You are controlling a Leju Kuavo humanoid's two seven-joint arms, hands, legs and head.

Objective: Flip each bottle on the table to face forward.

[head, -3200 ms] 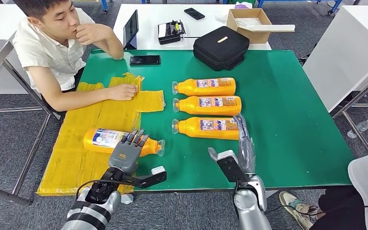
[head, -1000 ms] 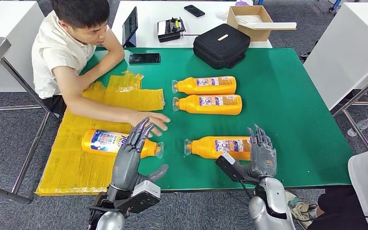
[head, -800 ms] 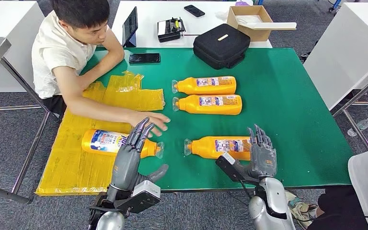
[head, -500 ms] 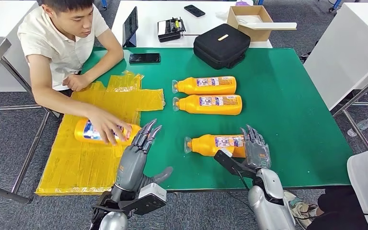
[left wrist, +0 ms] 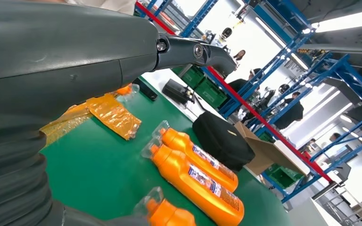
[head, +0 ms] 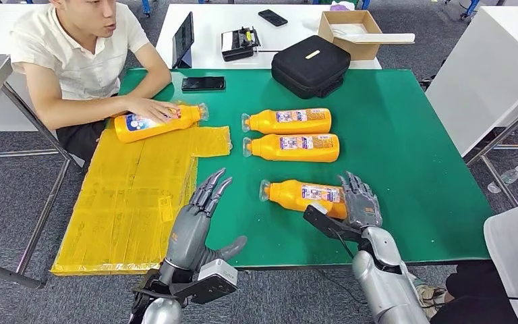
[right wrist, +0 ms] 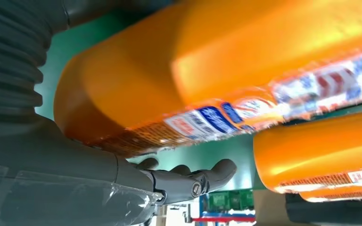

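Observation:
Two orange bottles [head: 286, 121] [head: 293, 147] lie side by side mid-table, caps to the left, labels up. A third orange bottle [head: 303, 197] lies slightly askew nearer me. My right hand [head: 359, 202] rests against its base end with fingers spread; in the right wrist view this bottle [right wrist: 217, 70] lies along the palm above the straight fingers [right wrist: 193, 179]. My left hand [head: 199, 216] hovers open over the table's front edge, fingers stretched forward, holding nothing. A fourth bottle [head: 152, 123] lies at the far left under a person's hand [head: 150, 108].
A yellow plastic sheet [head: 128, 202] covers the table's left side. A person sits at the far left corner. A phone [head: 204, 84] and a black bag [head: 310, 66] lie along the far edge of the green table [head: 411, 169]. A white table with a cardboard box [head: 351, 27] stands behind.
The person has carried the left bottle from the near part of the yellow sheet to the far left. The near bottle has turned slightly askew against my right hand.

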